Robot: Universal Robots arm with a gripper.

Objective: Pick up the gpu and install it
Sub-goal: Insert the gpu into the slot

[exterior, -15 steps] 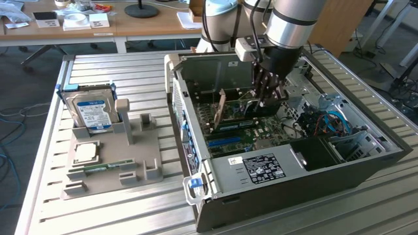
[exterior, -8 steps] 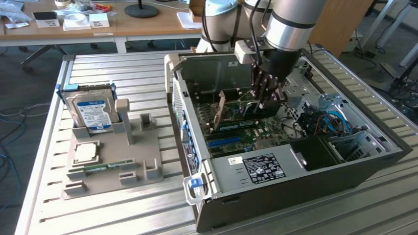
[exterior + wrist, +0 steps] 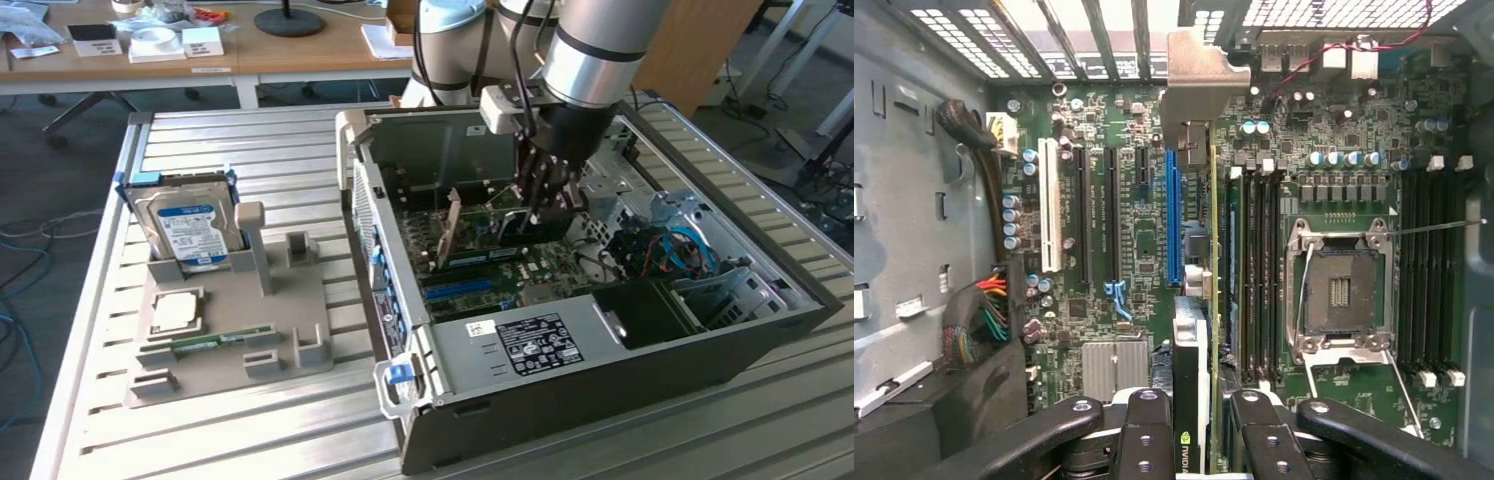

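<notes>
- Exterior view: the gripper is down inside the open computer case, upper middle of the frame. Its fingers are closed narrowly on the gpu, which stands on edge above the motherboard, with its bracket end toward the exterior view's left.
- I cannot tell from here whether the card hangs level. If it is pressed down askew, one end would likely seat first and the board could bind or flex.
- Wrist view: the fingers pinch the card's edge from both sides. The card runs away from them to its metal bracket, near the rear slot openings.
- The card seems to sit just beside the blue slot, between it and the memory slots. A push off-line could jam its connector against the slot wall.
- The bracket could snag the rear bars, and so narrow a hold might let the card pivot.
</notes>
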